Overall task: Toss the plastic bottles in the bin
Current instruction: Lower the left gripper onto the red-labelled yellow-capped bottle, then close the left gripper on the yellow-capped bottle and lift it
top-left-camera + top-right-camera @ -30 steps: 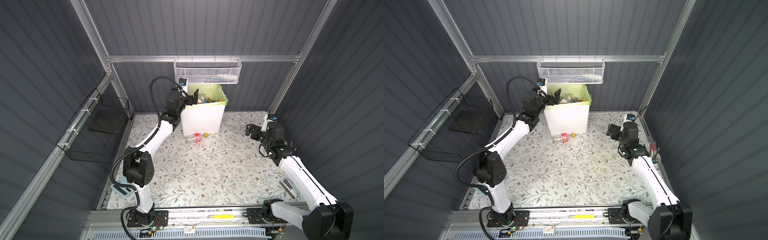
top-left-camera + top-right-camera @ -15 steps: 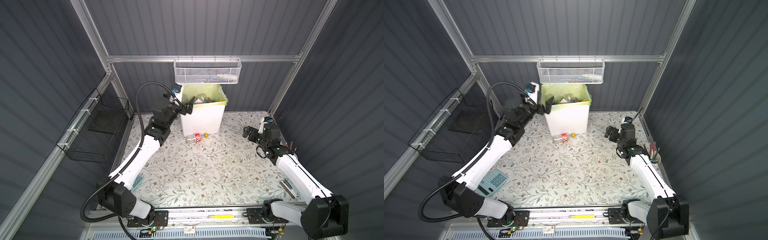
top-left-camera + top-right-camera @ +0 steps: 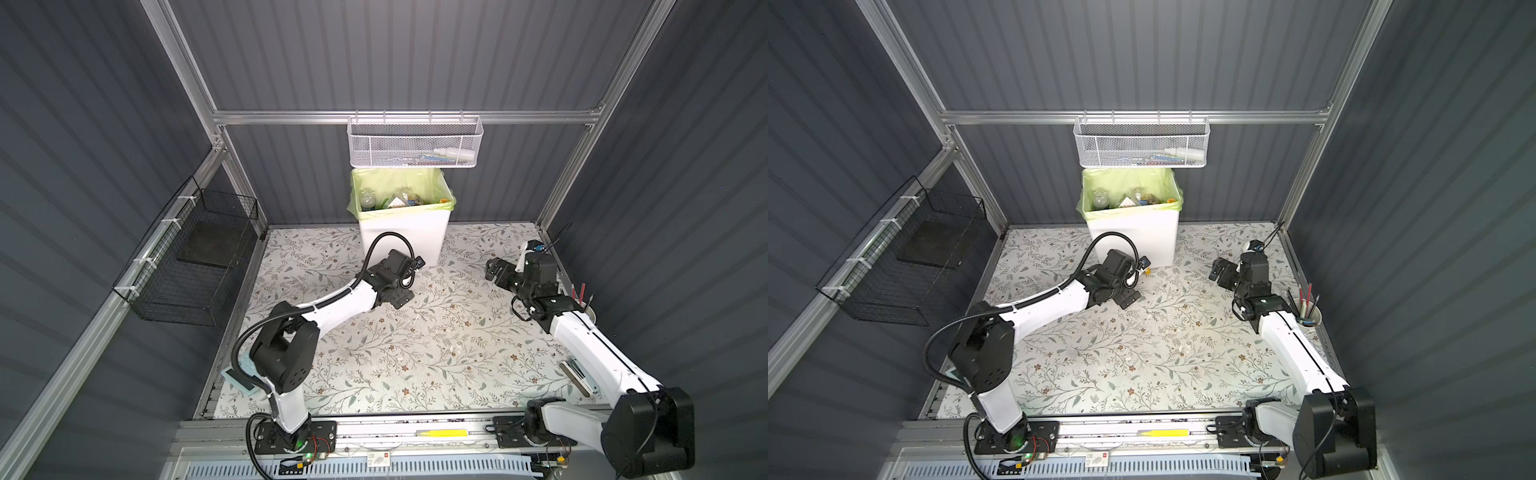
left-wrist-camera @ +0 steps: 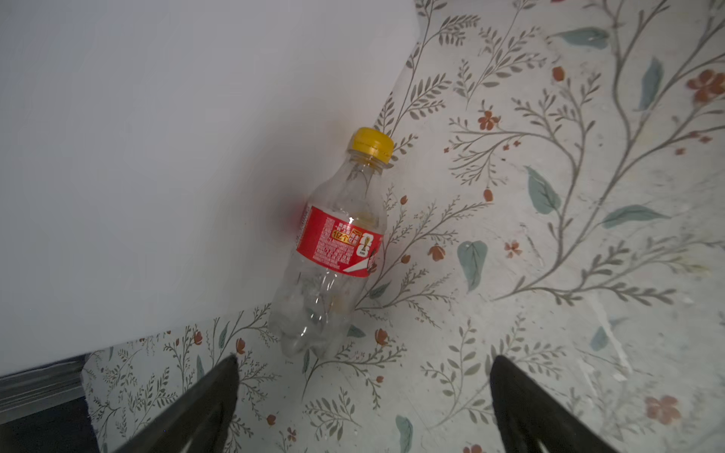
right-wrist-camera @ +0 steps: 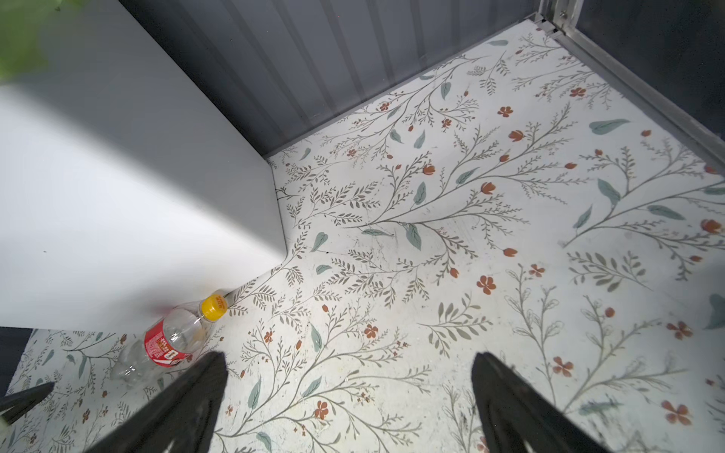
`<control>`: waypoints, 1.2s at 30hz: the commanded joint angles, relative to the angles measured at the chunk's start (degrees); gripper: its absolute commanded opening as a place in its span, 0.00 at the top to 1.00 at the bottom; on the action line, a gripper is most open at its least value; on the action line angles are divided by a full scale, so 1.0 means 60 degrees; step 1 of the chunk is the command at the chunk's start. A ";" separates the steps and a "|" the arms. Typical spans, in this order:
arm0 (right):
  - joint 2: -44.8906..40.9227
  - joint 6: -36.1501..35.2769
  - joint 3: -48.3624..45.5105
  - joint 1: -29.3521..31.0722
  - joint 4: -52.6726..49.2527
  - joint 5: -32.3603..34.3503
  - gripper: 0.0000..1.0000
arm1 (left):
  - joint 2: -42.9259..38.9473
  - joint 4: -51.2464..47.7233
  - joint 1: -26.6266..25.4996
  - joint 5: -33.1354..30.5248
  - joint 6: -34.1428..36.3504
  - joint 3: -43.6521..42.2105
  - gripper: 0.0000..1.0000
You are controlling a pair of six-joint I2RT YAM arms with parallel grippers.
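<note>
One plastic bottle [image 4: 337, 243], clear with a red label and a yellow cap, lies on its side on the floral mat against the bin's white front wall [image 4: 137, 157]. My left gripper [image 4: 365, 361] hangs open just short of its base, touching nothing. In both top views this gripper [image 3: 405, 286] [image 3: 1133, 285] covers the bottle, and only in the right one does the yellow cap [image 3: 1147, 272] show. The bin [image 3: 403, 237] [image 3: 1133, 239] holds several plastic bottles [image 3: 399, 200] inside its green liner. To the right, my right gripper [image 3: 494, 270] [image 5: 349, 359] is open and empty, with the bottle [image 5: 172, 341] off to its side.
A white mesh basket [image 3: 415, 143] hangs on the back rail right above the bin. A black wire basket [image 3: 195, 257] is on the left wall. A cup of pens [image 3: 1308, 316] stands by the right wall. A teal calculator [image 3: 243, 374] lies near the left arm's base.
My left arm has swung down from the bin's rim to the mat in front of the bin, over the lying bottle. The right gripper has barely moved.
</note>
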 commanded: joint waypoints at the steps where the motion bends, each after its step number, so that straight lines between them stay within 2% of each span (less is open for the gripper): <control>1: -0.0032 0.0101 -0.0118 -0.0087 0.0042 -0.0037 0.01 | 0.0751 -0.0829 0.0021 -0.0784 0.0534 0.0890 0.00; 11: 0.0001 0.0073 -0.0166 -0.0161 -0.0061 -0.0129 0.01 | 0.2893 -0.1437 0.0020 -0.1931 0.1193 0.2827 0.05; 21: 0.0048 0.0041 -0.0144 -0.0246 -0.0093 -0.0197 0.01 | 0.3923 -0.1776 0.0031 -0.2470 0.1696 0.3405 0.10; 25: 0.0090 0.0033 -0.0115 -0.0263 -0.0103 -0.0264 0.01 | 0.4187 -0.2212 0.0035 -0.2149 0.1645 0.3654 0.13; 31: 0.0091 0.0043 -0.0143 -0.0307 -0.0123 -0.0321 0.01 | 0.4267 -0.3024 0.0032 -0.0870 0.1380 0.3831 0.16; 36: 0.0119 0.0056 -0.0158 -0.0336 -0.0105 -0.0399 0.01 | 0.4159 -0.3460 0.0031 -0.0171 0.1255 0.3722 0.24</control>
